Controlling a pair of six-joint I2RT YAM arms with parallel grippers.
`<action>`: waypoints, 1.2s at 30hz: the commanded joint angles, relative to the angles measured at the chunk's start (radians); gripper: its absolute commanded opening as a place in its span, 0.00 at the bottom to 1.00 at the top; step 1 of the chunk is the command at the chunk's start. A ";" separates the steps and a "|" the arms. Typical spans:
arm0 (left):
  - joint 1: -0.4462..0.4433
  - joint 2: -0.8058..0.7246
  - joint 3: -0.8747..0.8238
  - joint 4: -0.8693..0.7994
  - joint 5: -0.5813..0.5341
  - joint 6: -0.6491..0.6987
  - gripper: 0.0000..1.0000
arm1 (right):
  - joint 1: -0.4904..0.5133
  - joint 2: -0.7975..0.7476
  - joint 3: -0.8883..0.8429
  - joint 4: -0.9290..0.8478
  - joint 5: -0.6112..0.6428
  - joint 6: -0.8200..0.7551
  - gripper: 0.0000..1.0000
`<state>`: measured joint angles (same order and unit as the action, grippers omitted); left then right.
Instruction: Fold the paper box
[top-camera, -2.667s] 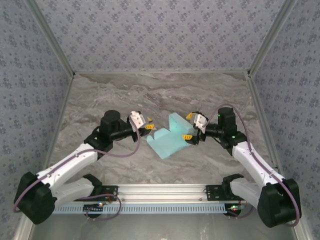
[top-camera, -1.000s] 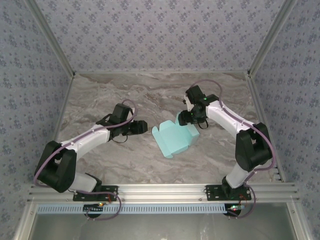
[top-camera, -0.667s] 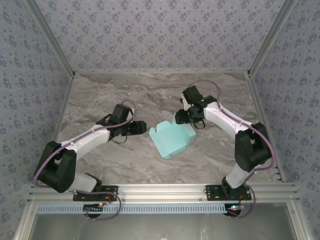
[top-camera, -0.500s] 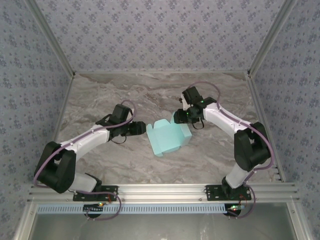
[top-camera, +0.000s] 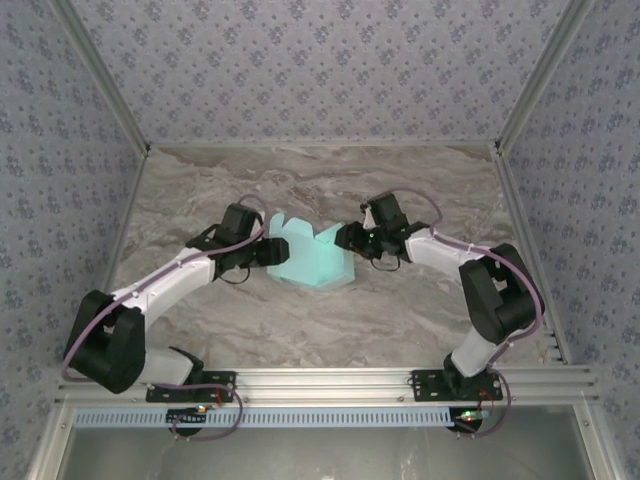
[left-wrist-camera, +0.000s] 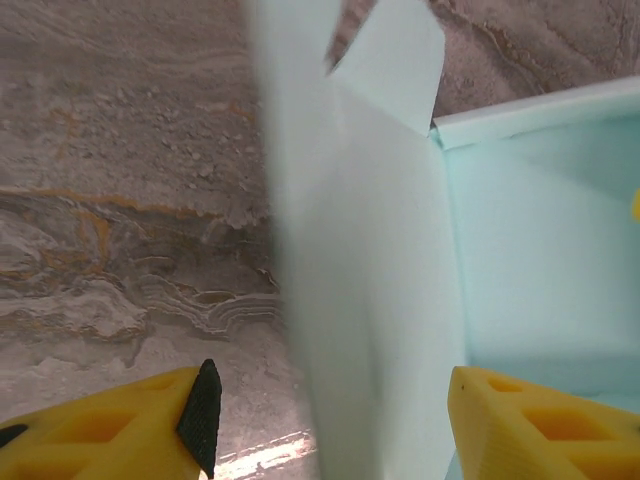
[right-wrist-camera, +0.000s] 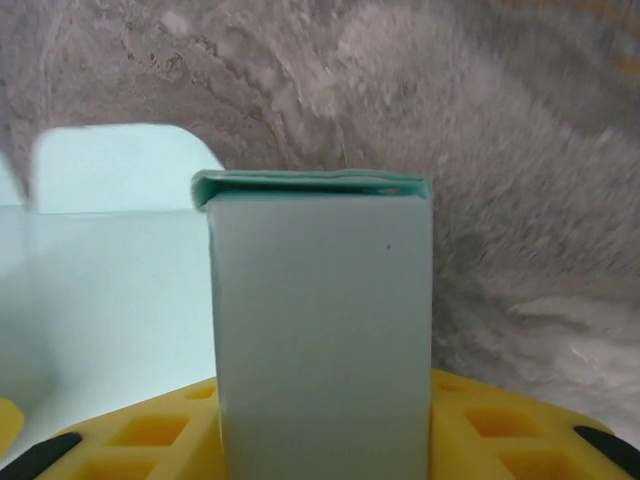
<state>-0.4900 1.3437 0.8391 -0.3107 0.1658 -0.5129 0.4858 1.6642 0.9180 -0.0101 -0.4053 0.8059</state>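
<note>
Overhead view: the box (top-camera: 312, 262) stands on the surface (top-camera: 300, 190) near the middle, between the tips of your left arm (top-camera: 180, 275) and right arm (top-camera: 440, 245), with its walls raised and its top edge notched. A second ago it sat farther to the right and nearer the bases, lying at a slant, with the left arm's tip clear of it. It has since shifted toward the left arm, whose tip now meets its left side, while the right arm has reached leftward after it and meets its right side. Nearly three seconds ago both arms were folded low and the box lay flatter, on a diagonal. Left wrist view: your left fingers (left-wrist-camera: 130, 425) are apart, one on each side of a blurred upright wall of the box (left-wrist-camera: 380, 300). Bare surface shows between the outer finger and the card. The other finger sits on the box's inner side, and you cannot tell whether it touches. Right wrist view: a narrow upright panel of the box (right-wrist-camera: 320, 330) rises in front of your right fingers (right-wrist-camera: 500, 430) and hides where they meet it, so you cannot tell whether they are clamped on the card or only resting against it.
</note>
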 joint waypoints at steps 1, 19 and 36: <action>0.014 -0.056 0.038 -0.059 -0.041 0.011 0.63 | -0.002 0.062 -0.079 0.268 -0.023 0.260 0.48; 0.021 -0.315 -0.024 -0.024 -0.025 -0.016 0.70 | -0.064 -0.180 -0.090 -0.099 0.223 -0.230 0.76; 0.028 -0.361 -0.142 0.036 -0.117 -0.066 0.71 | -0.041 0.123 0.236 -0.210 0.012 -1.187 0.40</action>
<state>-0.4709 1.0092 0.7067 -0.2951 0.0784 -0.5629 0.4309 1.7878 1.1809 -0.2703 -0.3389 -0.1852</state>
